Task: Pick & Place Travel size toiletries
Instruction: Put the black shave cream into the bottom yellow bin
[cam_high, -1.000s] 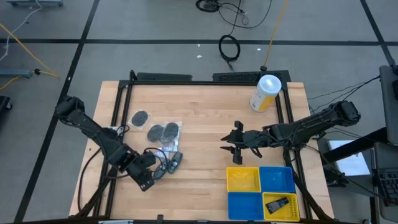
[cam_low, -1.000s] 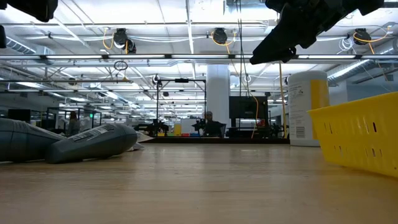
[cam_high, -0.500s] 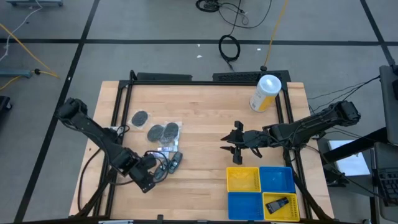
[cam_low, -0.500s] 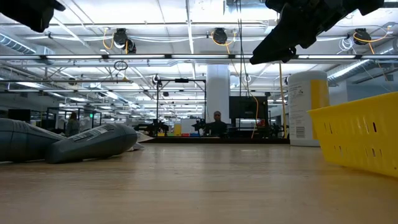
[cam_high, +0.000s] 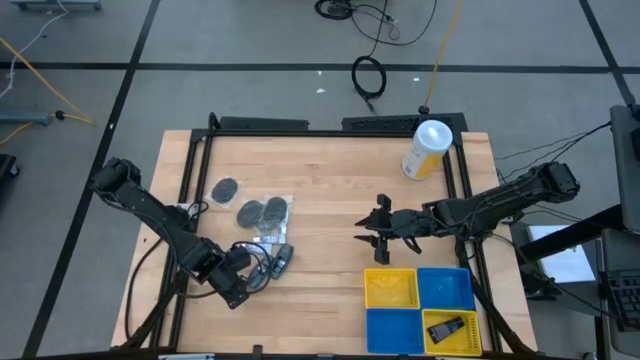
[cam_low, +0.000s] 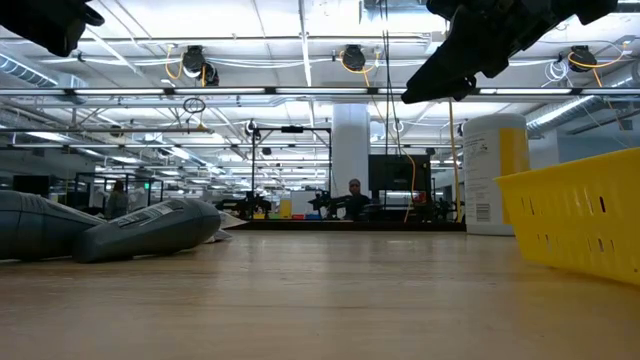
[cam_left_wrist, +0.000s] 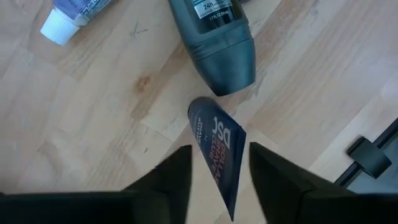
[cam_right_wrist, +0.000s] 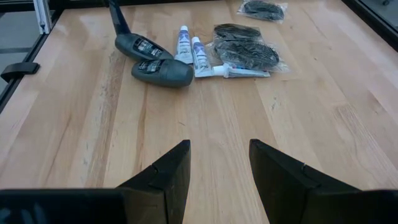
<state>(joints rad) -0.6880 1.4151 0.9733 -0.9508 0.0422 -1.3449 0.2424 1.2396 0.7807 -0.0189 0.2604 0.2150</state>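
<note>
My left gripper (cam_high: 245, 272) hangs over the table's near left, closing on a dark blue tube (cam_left_wrist: 214, 140). Just beyond it, two dark grey oblong pieces (cam_right_wrist: 163, 71) lie on their sides beside small white tubes (cam_right_wrist: 191, 50). Greyish round pieces in clear wrap (cam_high: 262, 212) lie flat toward the far side, one more apart from them (cam_high: 226, 188). My right gripper (cam_high: 372, 230) hovers open above the table's middle right, facing this cluster and touching nothing. The low view shows the dark grey pieces (cam_low: 150, 228) lying on the wood. My left gripper has the dark blue tube between its two part-open fingers (cam_left_wrist: 180, 180), coming from above and pointing down. The tube runs along the fingers, its lower end (cam_left_wrist: 202, 112) pointing down at the table. In the right wrist view it stands steeply tilted (cam_right_wrist: 117, 18). Whether its lower end touches the wood, I cannot tell.
A white-and-yellow canister (cam_high: 427, 148) stands at the far right corner. Yellow and blue bins (cam_high: 418, 310) sit at the near right edge, one yellow bin holding a dark item (cam_high: 450, 328). A black frame rims the table (cam_high: 190, 170). Bare wood lies between cluster and bins.
My left arm has shifted slightly, with its gripper still closing on the tube.
</note>
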